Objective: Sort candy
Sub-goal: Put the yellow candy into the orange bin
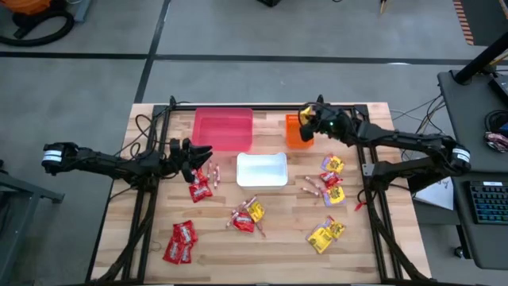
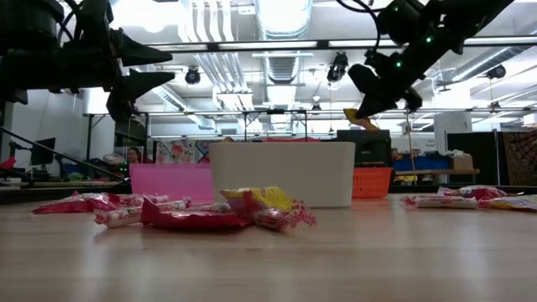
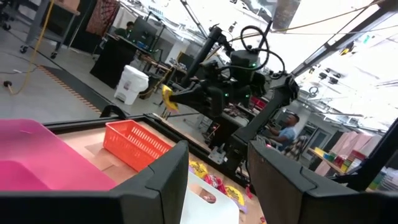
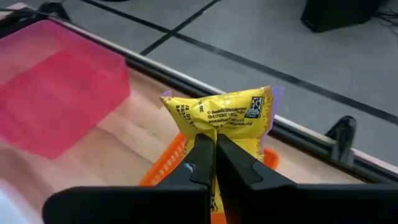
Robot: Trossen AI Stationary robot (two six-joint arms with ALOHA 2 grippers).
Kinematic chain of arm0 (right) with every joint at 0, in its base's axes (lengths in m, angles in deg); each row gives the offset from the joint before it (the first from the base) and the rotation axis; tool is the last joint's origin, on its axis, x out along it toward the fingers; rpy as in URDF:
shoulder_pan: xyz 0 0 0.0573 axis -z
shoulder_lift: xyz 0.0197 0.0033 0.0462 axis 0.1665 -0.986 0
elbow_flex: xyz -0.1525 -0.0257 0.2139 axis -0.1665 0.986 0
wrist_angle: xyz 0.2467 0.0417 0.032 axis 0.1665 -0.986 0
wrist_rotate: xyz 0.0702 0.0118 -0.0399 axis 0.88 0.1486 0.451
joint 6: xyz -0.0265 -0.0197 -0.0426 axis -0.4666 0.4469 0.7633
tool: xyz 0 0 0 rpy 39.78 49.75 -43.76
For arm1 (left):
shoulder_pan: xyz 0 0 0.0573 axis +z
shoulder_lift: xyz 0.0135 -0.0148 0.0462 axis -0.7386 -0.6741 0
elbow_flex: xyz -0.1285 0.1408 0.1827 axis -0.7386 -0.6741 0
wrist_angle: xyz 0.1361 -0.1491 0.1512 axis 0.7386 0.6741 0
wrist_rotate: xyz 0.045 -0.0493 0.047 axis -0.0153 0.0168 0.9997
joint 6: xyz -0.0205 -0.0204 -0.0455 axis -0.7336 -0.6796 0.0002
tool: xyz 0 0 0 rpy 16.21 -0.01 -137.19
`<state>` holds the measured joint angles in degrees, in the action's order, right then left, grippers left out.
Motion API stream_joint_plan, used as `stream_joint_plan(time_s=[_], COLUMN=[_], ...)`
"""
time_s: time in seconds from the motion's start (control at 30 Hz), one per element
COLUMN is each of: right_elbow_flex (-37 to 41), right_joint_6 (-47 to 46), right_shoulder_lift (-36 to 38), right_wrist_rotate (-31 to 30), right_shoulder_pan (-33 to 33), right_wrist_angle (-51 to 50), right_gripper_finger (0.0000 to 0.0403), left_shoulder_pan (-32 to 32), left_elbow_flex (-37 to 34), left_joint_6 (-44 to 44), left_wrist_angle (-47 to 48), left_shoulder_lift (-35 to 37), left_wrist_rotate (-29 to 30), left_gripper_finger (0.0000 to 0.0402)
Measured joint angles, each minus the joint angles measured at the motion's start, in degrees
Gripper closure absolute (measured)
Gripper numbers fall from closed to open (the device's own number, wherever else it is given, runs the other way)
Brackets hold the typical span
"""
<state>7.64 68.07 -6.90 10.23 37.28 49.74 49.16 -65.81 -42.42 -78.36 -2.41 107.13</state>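
My right gripper (image 1: 305, 118) hangs over the orange bin (image 1: 295, 135) at the table's far side, shut on a yellow-orange packet (image 4: 225, 118). My left gripper (image 1: 208, 153) is open, held in the air left of the white bin (image 1: 262, 169), above some red-and-white sticks (image 1: 213, 175) and red packets (image 1: 199, 191). More candy lies flat on the wood: a mixed heap (image 1: 247, 217) near the middle, red packets (image 1: 181, 241) near left, yellow-orange packets (image 1: 326, 233) near right, a mixed group (image 1: 329, 181) right of the white bin. My right gripper pinches the yellow-orange packet between its two fingers (image 4: 202, 158) at the packet's lower middle (image 4: 217, 138). The packet is lifted clear above the orange bin (image 4: 168, 168), its printed upper part sticking out beyond the fingertips.
The pink-red bin (image 1: 223, 128) stands at the far edge, left of the orange bin. A dark frame rail (image 1: 238, 107) runs along the table's far edge. Bare wood lies between the candy groups along the near edge.
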Motion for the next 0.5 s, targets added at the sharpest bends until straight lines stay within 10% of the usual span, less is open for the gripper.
stream_joint_plan(time_s=[0.5], right_elbow_flex=[0.0], right_joint_6=[-1.43], right_shoulder_lift=[-6.67], right_wrist_rotate=[1.92], right_shoulder_pan=[0.08], right_wrist_angle=[4.25], right_gripper_finger=[0.039], left_shoulder_pan=[0.0], left_elbow_flex=[0.0], left_joint_6=[0.43], left_wrist_angle=[0.02], left_shoulder_lift=[-0.33], left_wrist_rotate=[0.04], left_gripper_finger=[0.0251])
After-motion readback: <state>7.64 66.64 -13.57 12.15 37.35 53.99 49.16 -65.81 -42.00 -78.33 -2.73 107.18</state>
